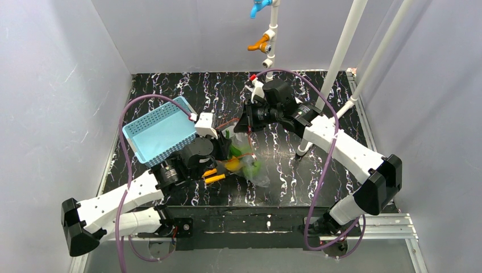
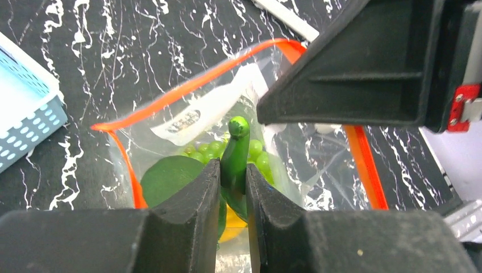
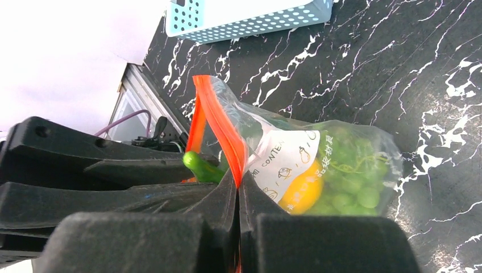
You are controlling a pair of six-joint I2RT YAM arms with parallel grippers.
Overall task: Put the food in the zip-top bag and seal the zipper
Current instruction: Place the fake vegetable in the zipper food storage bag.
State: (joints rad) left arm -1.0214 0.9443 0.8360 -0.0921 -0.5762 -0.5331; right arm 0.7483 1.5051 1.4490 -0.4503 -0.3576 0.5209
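The clear zip-top bag [image 1: 254, 168] lies mid-table with its mouth lifted. My right gripper [image 3: 237, 182] is shut on the red-orange zipper strip [image 3: 223, 128] and holds that edge up; it also shows in the top view [image 1: 243, 126]. My left gripper [image 2: 233, 169] is shut on a green pepper-like food piece [image 2: 235, 149] right at the open mouth [image 2: 187, 88]. Inside the bag are green grapes [image 3: 353, 177], a yellow fruit [image 3: 302, 190] and a dark green oval [image 2: 169, 177]. The held piece shows beside the strip in the right wrist view [image 3: 200, 166].
A light blue perforated basket [image 1: 158, 135] stands tilted left of the left gripper. Orange-handled screwdrivers [image 1: 214, 176] lie by the bag's near left. White pipes [image 1: 340, 54] with taps rise at the back right. Side walls close in the table.
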